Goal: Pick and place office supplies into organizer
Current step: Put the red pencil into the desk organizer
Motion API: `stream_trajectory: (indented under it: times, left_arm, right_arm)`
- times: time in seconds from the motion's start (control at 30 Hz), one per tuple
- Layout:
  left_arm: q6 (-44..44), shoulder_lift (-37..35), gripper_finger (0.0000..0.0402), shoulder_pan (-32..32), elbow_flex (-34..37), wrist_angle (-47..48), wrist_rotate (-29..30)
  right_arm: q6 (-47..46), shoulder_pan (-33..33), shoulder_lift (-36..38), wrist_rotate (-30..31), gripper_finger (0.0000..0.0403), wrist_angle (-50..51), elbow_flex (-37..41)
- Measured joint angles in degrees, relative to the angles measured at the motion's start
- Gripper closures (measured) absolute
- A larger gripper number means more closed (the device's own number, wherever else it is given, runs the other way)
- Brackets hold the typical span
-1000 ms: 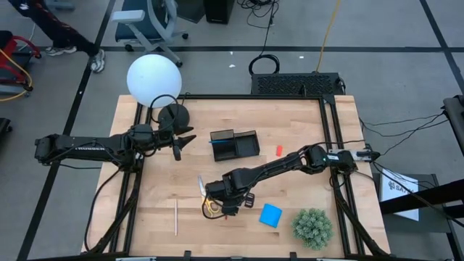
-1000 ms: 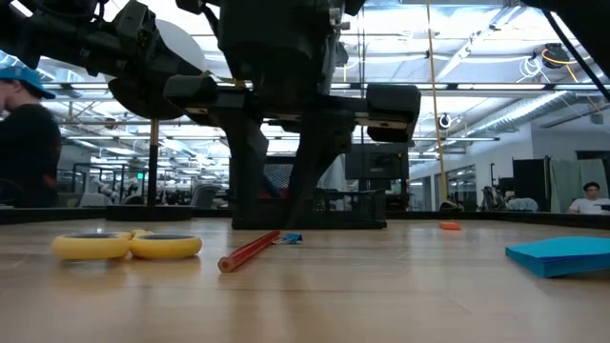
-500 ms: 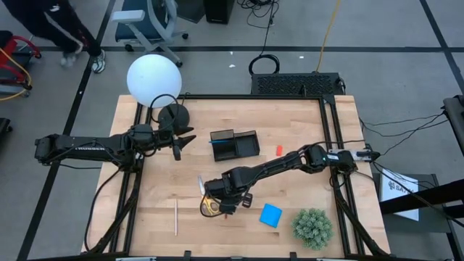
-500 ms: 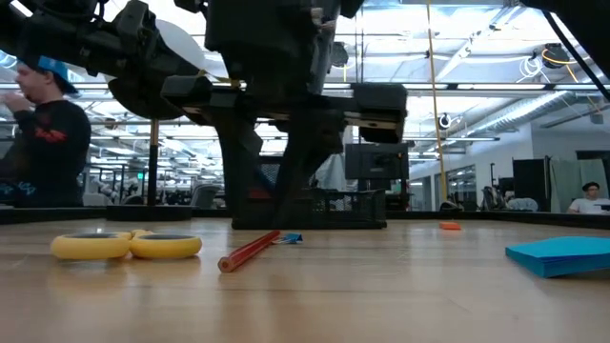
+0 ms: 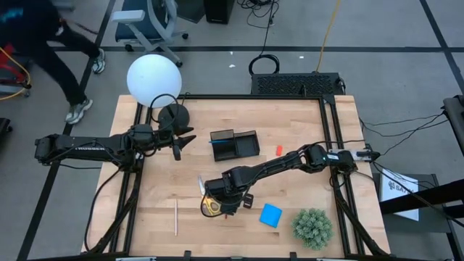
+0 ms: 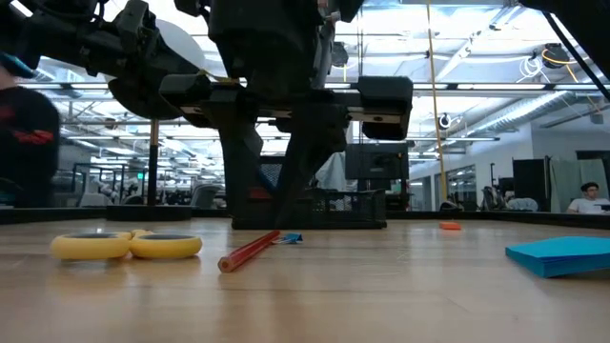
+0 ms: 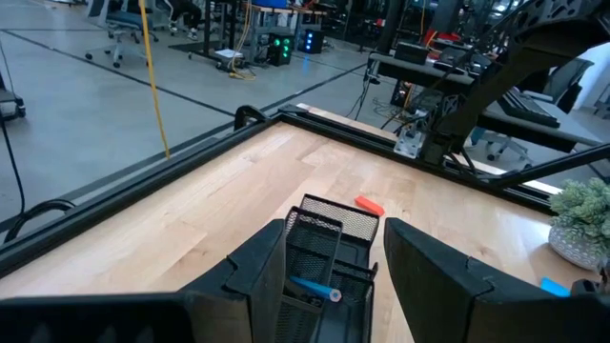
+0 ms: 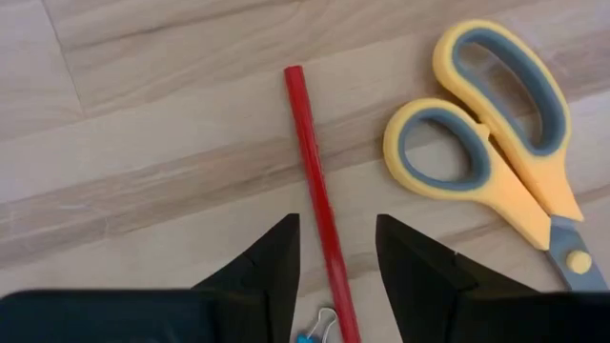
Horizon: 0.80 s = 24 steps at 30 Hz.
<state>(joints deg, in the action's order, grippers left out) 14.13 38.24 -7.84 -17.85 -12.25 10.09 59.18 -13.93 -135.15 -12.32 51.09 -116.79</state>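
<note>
Right claw [image 8: 331,250] points down, fingers parted, empty; left claw [image 7: 334,262] waits open, arm level

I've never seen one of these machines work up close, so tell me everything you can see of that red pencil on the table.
The red pencil is a thin, straight stick, uniformly red, with a flat-cut end. It lies flat on the pale wooden table, beside the yellow-handled scissors without touching them. The right gripper hangs directly above it, open fingers straddling the shaft, not gripping. A small blue clip lies against it.
</note>
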Motion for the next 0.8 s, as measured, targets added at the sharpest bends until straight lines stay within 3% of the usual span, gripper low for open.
stream_trajectory:
  times: [0.27,0.8]
  left_arm:
    - [-0.08,-0.02,0.0227,0.00,0.00,0.00,-0.02]
    - [-0.15,-0.01,0.0227,-0.02,0.00,0.00,0.31]
  right_arm:
    - [0.18,0.04,0.22,-1.50,0.0273,-2.87,5.16]
    - [0.60,-0.14,0.22,-1.44,0.0277,2.27,5.50]
